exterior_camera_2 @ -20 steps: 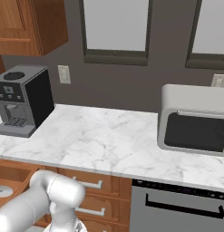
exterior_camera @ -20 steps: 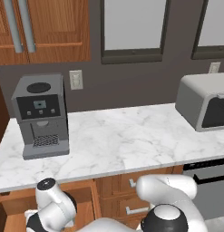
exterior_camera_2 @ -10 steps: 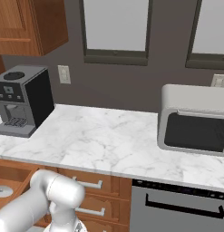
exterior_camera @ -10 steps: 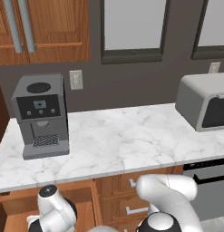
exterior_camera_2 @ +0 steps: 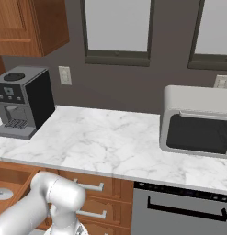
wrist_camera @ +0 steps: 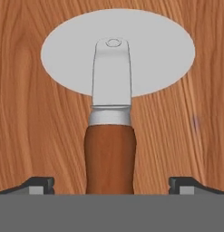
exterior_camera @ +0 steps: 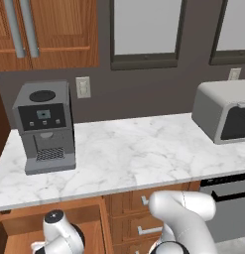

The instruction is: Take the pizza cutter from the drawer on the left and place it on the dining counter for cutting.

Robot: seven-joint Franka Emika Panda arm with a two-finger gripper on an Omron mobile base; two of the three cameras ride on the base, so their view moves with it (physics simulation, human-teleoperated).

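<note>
The pizza cutter [wrist_camera: 111, 104] lies flat on the wooden floor of the drawer [wrist_camera: 31, 122], close below the hand: round grey blade away from me, silver neck, reddish-brown handle pointing back at me. My gripper [wrist_camera: 111, 185] is open, and its fingertips [wrist_camera: 41, 183] stand wide on either side of the handle's end without touching it. In the left base view the arm's wrist [exterior_camera: 57, 230] reaches down into the open drawer [exterior_camera: 20, 225] at the lower left. The dining counter is out of view.
Above the drawer runs a marble worktop [exterior_camera: 144, 154] with a grey coffee machine [exterior_camera: 44, 126] on the left and a microwave [exterior_camera_2: 197, 121] on the right. Narrower stacked drawers [exterior_camera_2: 94, 199] and an oven front [exterior_camera_2: 184, 213] sit to the right of the open drawer.
The wrist has sunk a little lower into the open drawer. The jaws have stayed wide.
</note>
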